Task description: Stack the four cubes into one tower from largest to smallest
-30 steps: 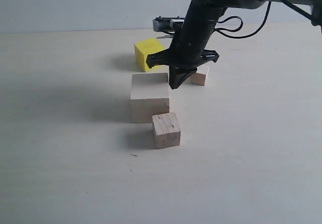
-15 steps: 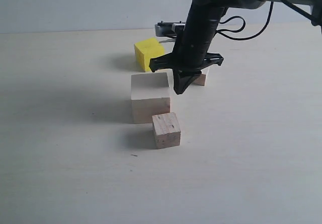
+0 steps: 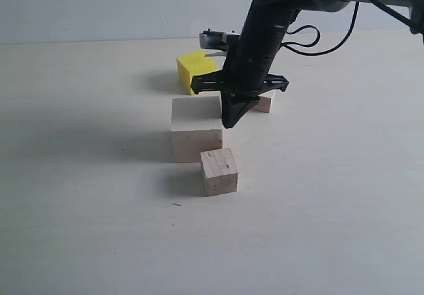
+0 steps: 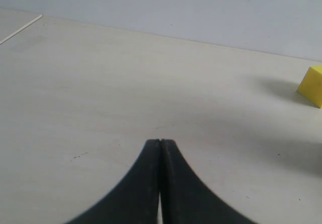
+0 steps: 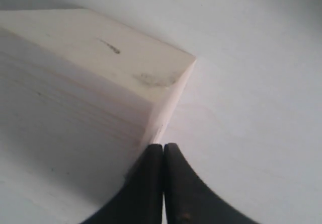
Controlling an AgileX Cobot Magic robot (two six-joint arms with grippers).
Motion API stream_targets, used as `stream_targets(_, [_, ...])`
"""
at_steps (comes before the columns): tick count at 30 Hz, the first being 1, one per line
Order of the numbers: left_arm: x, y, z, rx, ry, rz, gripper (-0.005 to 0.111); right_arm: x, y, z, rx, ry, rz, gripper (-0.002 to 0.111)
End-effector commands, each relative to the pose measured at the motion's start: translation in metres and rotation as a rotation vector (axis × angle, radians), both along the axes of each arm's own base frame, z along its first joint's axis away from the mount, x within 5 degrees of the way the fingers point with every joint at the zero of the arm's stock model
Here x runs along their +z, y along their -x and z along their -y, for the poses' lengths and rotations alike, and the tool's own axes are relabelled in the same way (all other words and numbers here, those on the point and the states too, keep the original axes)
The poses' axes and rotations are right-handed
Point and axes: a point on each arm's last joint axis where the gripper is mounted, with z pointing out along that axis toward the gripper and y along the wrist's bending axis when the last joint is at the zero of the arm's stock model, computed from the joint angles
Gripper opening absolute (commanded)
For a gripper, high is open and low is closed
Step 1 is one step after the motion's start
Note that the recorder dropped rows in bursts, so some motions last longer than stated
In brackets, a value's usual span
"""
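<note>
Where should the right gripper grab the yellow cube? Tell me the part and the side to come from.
Probably best to come from straight above and pinch two opposite upright faces of the yellow cube, around mid-height. It sits flat on the table with its top free and flat, parallel sides. The right gripper is shut, so open it first.

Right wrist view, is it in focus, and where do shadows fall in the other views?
Right wrist view: soft, the large pale cube so close its grain smears. Exterior view: sharp, soft shadows lying left of the yellow cube and speckled cube, no glare. Left wrist view: clear, a faint shadow beside the yellow cube.
</note>
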Motion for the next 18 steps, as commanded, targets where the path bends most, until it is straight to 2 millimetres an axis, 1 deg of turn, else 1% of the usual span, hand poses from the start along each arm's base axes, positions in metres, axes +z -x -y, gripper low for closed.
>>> stream_targets(1, [0.000, 0.000, 0.000, -0.006, -0.002, 0.009, 0.000, 0.002, -0.001, 0.004, 0.014, 0.037, 0.021, 0.000])
stream_targets(4, [0.000, 0.000, 0.000, -0.006, -0.002, 0.009, 0.000, 0.009, -0.005, 0.015, 0.007, 0.148, 0.093, 0.000])
stream_targets(6, [0.000, 0.000, 0.000, -0.006, -0.002, 0.009, 0.000, 0.024, -0.012, 0.020, 0.001, 0.197, 0.187, 0.000])
stream_targets(8, [0.000, 0.000, 0.000, -0.006, -0.002, 0.009, 0.000, 0.051, -0.027, 0.020, -0.003, 0.187, 0.364, 0.000])
stream_targets(9, [0.000, 0.000, 0.000, -0.006, -0.002, 0.009, 0.000, 0.060, -0.031, 0.018, -0.007, 0.176, 0.409, 0.000])
stream_targets(10, [0.000, 0.000, 0.000, -0.006, -0.002, 0.009, 0.000, 0.075, -0.039, 0.015, -0.019, 0.147, 0.482, 0.000])
stream_targets(12, [0.000, 0.000, 0.000, -0.006, -0.002, 0.009, 0.000, 0.092, -0.048, 0.011, -0.043, 0.112, 0.551, 0.000])
stream_targets(15, [0.000, 0.000, 0.000, -0.006, -0.002, 0.009, 0.000, 0.100, -0.059, 0.006, -0.049, 0.094, 0.593, 0.000])
stream_targets(18, [0.000, 0.000, 0.000, -0.006, -0.002, 0.009, 0.000, 0.092, -0.066, 0.002, -0.041, 0.089, 0.608, 0.000])
